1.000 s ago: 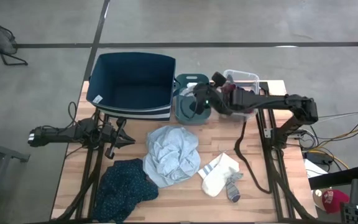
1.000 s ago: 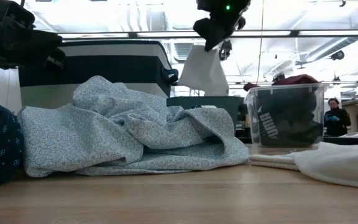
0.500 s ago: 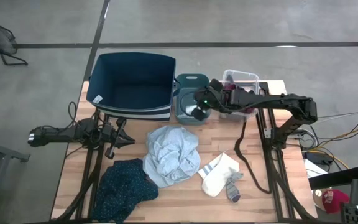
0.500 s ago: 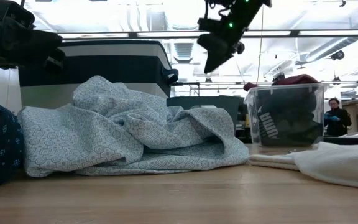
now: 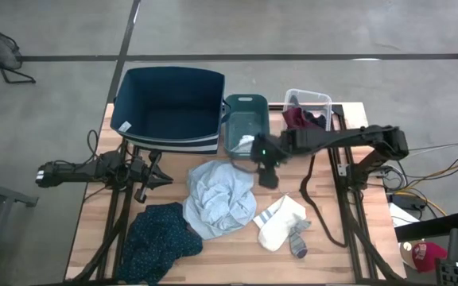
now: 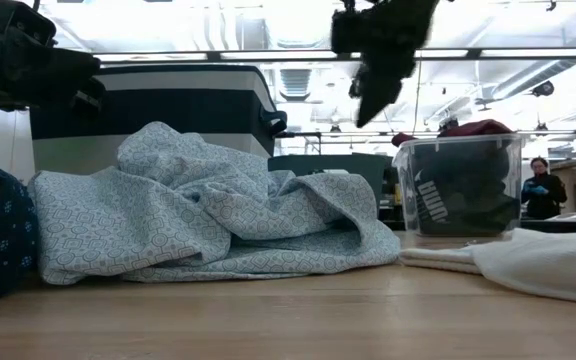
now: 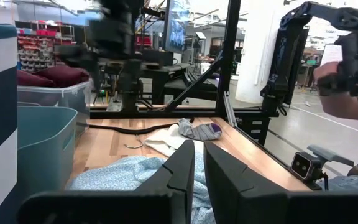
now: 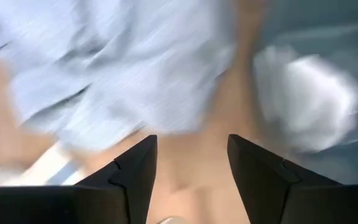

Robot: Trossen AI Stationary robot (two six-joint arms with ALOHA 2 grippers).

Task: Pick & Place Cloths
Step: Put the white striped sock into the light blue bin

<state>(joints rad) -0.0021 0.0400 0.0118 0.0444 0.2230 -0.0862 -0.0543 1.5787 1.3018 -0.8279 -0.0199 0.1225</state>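
My right gripper [image 5: 265, 178] hangs open and empty above the bare wood between the teal bin [image 5: 245, 106] and the pale blue-grey cloth [image 5: 219, 197]. A small white cloth [image 5: 246, 143] lies crumpled inside the teal bin, also in the right wrist view [image 8: 306, 102]. The pale cloth [image 6: 208, 210] lies heaped mid-table, its left edge against the dark teal patterned cloth [image 5: 161, 237]. Another white cloth [image 5: 281, 221] lies flat near the front right. A maroon cloth [image 5: 296, 117] lies on a black one in the clear bin [image 5: 312, 98]. My left gripper [image 5: 164, 176] waits shut at the left.
A large blue bin [image 5: 169, 107] stands at the far left beside the teal bin. A grey sock [image 5: 299, 240] lies by the white cloth. A black strap [image 5: 312, 199] runs along the right side. A person [image 6: 536, 186] stands in the room behind.
My right gripper has opened and let go of the white cloth, which has fallen into the teal bin. The gripper has then swung from above that bin toward the table's near edge, over the wood beside the pale cloth.
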